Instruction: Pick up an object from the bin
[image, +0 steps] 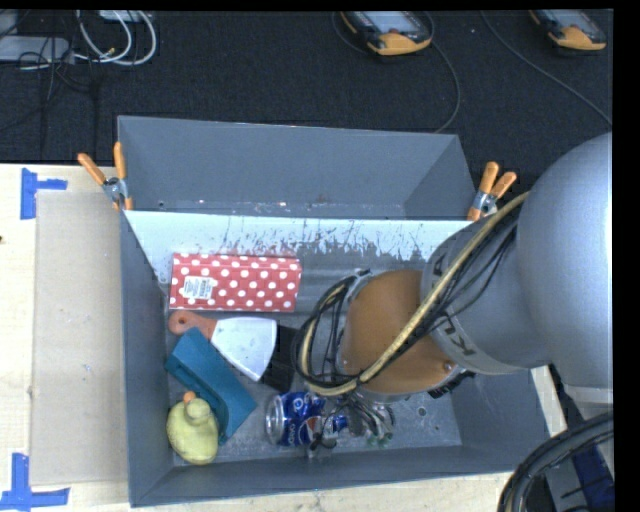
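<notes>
Red white-dotted box (235, 283), teal cloth (210, 378), yellow duck (192, 430), blue can (295, 417).

Arm (565, 270) in from the right, orange-covered wrist (395, 335) angled downward, pincer (348, 424) low beneath it.

Crushed blue can (298, 417) at the front of the bin (300, 180).
It is a drinks can, blue with white marks and a silver end, dented and lying on its side on the bin floor, close to the front wall and about midway along it. The silver end faces left, towards the yellow toy (192, 431); its right part is hidden under the arm (390, 330).
</notes>
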